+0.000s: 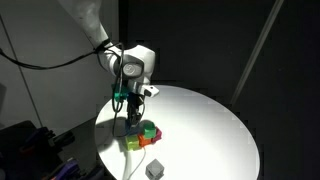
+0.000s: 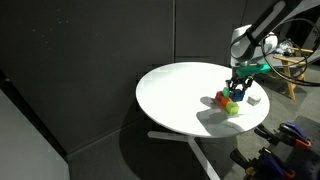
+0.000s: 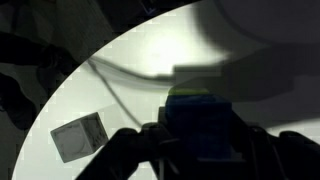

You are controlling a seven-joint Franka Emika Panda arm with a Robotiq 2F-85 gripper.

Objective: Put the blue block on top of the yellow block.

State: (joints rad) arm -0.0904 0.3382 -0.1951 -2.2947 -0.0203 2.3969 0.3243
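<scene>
Wrist view is showing the gripper (image 3: 197, 140) reaching down with its dark fingers (image 3: 128, 150) pressing in on either side of the blue block (image 3: 197, 122), so it is pinching that cube and nothing else. A thin lime-green strip is peeking out along the block's far edge, though I cannot tell which cube it belongs to. Off to one side, a grey cube (image 3: 78, 137) is sitting alone on the white table (image 3: 130, 80), well apart from the grip.

In both exterior views the arm is hanging over the edge of the round table (image 1: 210, 120), with the gripper (image 1: 128, 112) pointing straight down onto a small cluster of coloured cubes. The yellow block (image 1: 132, 143) is lying at the near side of that cluster, just beside a green cube (image 1: 148, 128) and an orange-red cube (image 1: 156, 138). From out here the blue block is visible between the fingers. The grey cube (image 1: 153, 170) is resting near the table's rim.
</scene>
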